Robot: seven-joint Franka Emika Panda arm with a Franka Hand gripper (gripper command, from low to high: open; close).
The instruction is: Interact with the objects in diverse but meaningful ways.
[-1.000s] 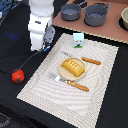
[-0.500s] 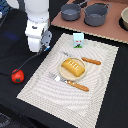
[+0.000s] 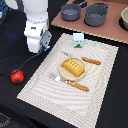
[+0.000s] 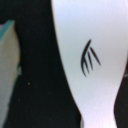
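My gripper (image 3: 42, 46) hangs low over the black table, just off the striped placemat's (image 3: 100, 95) corner on the exterior view's left; its jaws are too small and dark to read. A golden-yellow bread loaf (image 3: 73, 67) lies on a small plate mid-mat. The small white carton (image 3: 78, 39) with blue-green print stands at the mat's far edge. The red tomato (image 3: 17, 76) rests on the table nearer the camera than the gripper. The wrist view is filled by a blurred white shape (image 4: 95, 55) with a black claw-like mark; I cannot tell what it is.
An orange-handled fork (image 3: 70, 82) and knife (image 3: 86, 60) flank the plate. Two grey pots (image 3: 87, 12) sit on a brown board (image 3: 112, 32) at the back, with a bowl (image 3: 124, 17) at the exterior view's right edge.
The arm has drifted slightly toward the exterior view's left and a little lower. The objects on the mat have not moved, but the tomato has shifted slightly to the left.
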